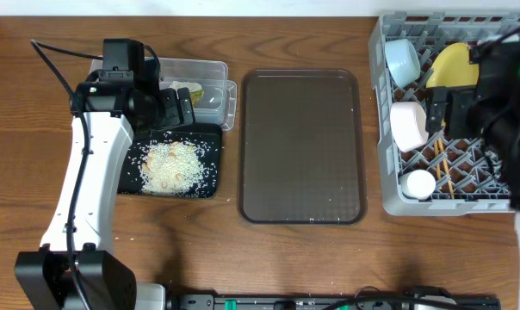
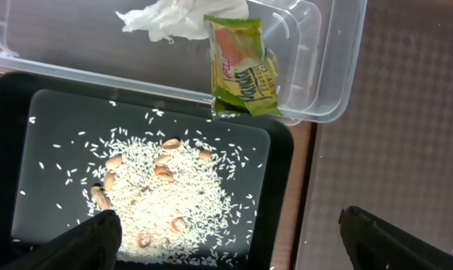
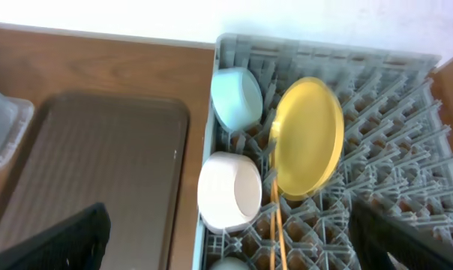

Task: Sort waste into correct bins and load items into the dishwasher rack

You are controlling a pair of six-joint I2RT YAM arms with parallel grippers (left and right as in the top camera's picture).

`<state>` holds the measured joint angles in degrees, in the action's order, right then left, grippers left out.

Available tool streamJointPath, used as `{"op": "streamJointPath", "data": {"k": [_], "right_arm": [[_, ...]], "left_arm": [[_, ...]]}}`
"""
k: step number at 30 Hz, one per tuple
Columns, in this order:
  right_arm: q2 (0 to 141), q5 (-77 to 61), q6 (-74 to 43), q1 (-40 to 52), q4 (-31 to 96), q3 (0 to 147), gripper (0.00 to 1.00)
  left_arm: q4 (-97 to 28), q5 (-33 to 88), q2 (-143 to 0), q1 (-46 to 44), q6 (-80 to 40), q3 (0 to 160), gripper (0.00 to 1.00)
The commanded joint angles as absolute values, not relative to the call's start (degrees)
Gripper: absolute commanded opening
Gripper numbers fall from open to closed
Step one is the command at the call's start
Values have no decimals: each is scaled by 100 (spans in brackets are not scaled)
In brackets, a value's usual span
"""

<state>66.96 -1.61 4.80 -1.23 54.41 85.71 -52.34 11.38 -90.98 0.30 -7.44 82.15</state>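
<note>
The rice-like grains [image 1: 170, 166] lie heaped with a few nuts in the black tray [image 1: 210, 138], as the left wrist view [image 2: 163, 195] shows. The white wrapper [image 2: 174, 19] and an orange-green packet [image 2: 244, 64] lie in the clear tub [image 1: 210, 71]. My left gripper [image 2: 230, 247] is open and empty above the black tray's back edge. The grey rack [image 1: 389, 194] holds the light-blue bowl [image 1: 402, 60], yellow plate [image 1: 454, 65], white bowl [image 1: 408, 123], small white cup [image 1: 418, 183] and chopsticks [image 1: 441, 164]. My right gripper [image 3: 230, 247] is open and empty above the rack.
The dark-brown serving tray [image 1: 301, 146] lies between the bins and the rack, with a few stray grains on it. The left arm [image 1: 92, 172] stretches from the front edge over the black tray. The right arm [image 1: 501, 95] covers the rack's right part.
</note>
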Motion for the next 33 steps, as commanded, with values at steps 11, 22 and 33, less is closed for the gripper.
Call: {"op": "streamJointPath", "data": {"k": [11, 22, 33], "right_arm": [[3844, -180, -158, 21, 2141, 3944, 99], [1732, -130, -349, 19, 530, 1031, 99], [475, -30, -303, 84, 436, 32, 99]], "left_arm": [[-5247, 1085, -9094, 47, -711, 8294, 95], [-5247, 1085, -9094, 47, -711, 8294, 95], [-5247, 1085, -9094, 47, -711, 8294, 95]]}}
